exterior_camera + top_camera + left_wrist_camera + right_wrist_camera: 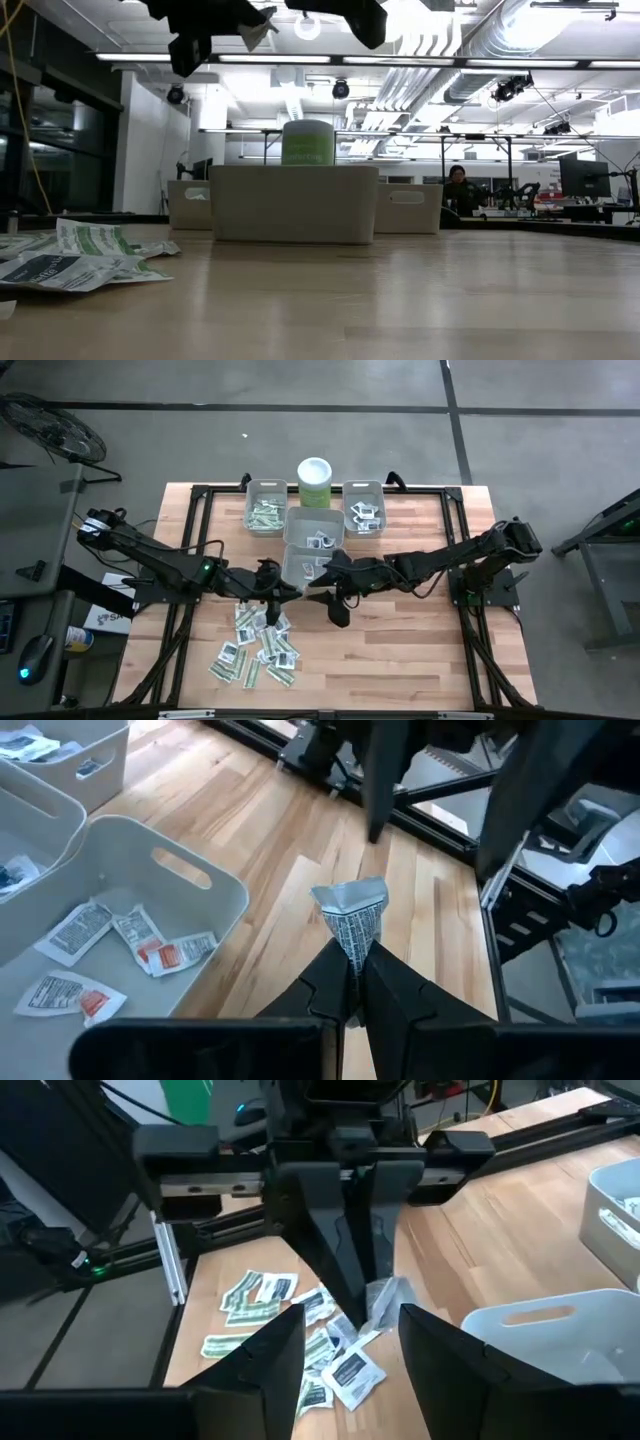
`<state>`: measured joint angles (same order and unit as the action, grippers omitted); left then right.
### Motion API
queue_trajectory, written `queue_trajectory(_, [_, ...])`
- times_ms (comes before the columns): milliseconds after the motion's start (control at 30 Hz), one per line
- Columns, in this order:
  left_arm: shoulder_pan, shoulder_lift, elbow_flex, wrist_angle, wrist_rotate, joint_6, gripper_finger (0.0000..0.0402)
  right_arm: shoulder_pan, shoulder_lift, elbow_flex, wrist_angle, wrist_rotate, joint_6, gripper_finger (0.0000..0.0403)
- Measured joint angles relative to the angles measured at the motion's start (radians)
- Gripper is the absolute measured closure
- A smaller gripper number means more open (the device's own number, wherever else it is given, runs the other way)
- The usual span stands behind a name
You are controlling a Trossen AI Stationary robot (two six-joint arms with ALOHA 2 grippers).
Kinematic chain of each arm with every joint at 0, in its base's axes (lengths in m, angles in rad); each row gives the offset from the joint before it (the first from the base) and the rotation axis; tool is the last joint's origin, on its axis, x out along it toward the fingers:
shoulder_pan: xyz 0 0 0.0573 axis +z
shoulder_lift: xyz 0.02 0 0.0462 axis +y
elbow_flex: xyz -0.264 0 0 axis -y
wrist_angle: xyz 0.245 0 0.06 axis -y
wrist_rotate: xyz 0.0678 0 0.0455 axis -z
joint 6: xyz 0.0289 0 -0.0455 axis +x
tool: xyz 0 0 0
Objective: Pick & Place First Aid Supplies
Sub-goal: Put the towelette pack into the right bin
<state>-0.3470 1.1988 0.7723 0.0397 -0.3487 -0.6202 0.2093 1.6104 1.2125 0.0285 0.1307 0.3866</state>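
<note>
Left wrist view: your left fingers are pinching one packet; right fingers are gaping empty at one o'clock, risking collision

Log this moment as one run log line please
left gripper: shut on white packet, held above table beside front bin | right gripper: open, empty, facing it | packet pile: on table

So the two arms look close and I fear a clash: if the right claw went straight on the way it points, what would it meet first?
Probably the left claw, shut on a packet just ahead of the open right claw. Depth is unclear.
</note>
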Motion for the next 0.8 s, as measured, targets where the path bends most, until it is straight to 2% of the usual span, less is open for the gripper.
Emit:
queue_trajectory(267, [0.0,0.0,0.0,0.041,-0.002,0.045,0.0381,-0.043,0.0,0.0,0.0,-0.041,0.029,0.0212])
queue_trajectory(467, [0.0,0.0,0.0,0.041,-0.003,0.049,0.0381,-0.076,0.008,0.0,0.015,-0.146,0.051,0.0183])
queue_trajectory(600, [0.0,0.0,0.0,0.05,-0.003,0.067,0.0381,-0.079,0.028,0.0,0.042,-0.19,0.058,0.0183])
queue_trajectory(800, [0.0,0.0,0.0,0.046,-0.004,0.067,0.0381,-0.079,0.026,0.0,0.051,-0.157,0.053,0.0208])
